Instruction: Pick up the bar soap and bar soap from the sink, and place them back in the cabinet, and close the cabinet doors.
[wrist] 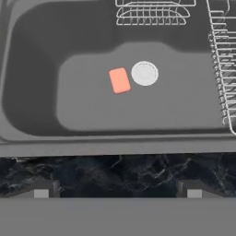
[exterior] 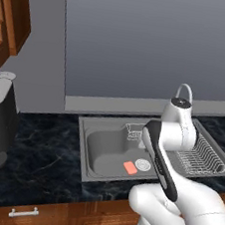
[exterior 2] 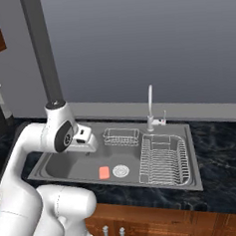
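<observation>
**Surfaces at the sink**

The sink (wrist: 32,69) looks like matt grey metal, smooth, with a paler round drain (wrist: 144,73). The bar soap (wrist: 120,80) is flat, even salmon-pink without shine. Dish rack (exterior 2: 163,159) and small basket (exterior 2: 121,136) are thin pale wire. The counter (exterior: 38,160) is dark, glossy veined stone; the low cabinets (exterior: 70,219) are reddish-brown wood.

Light is soft and even, no hard source anywhere. The sink (wrist: 32,115) shades gently darker along its walls, paler on its floor. The soap (wrist: 120,80) throws barely any shadow. The counter (exterior: 38,160) stays dark, with faint pale veining and no glare. The arm (exterior 2: 23,161) is bright white and smoothly shaded. Everything is sharp edge to edge, slightly pixelated, undistorted.
</observation>
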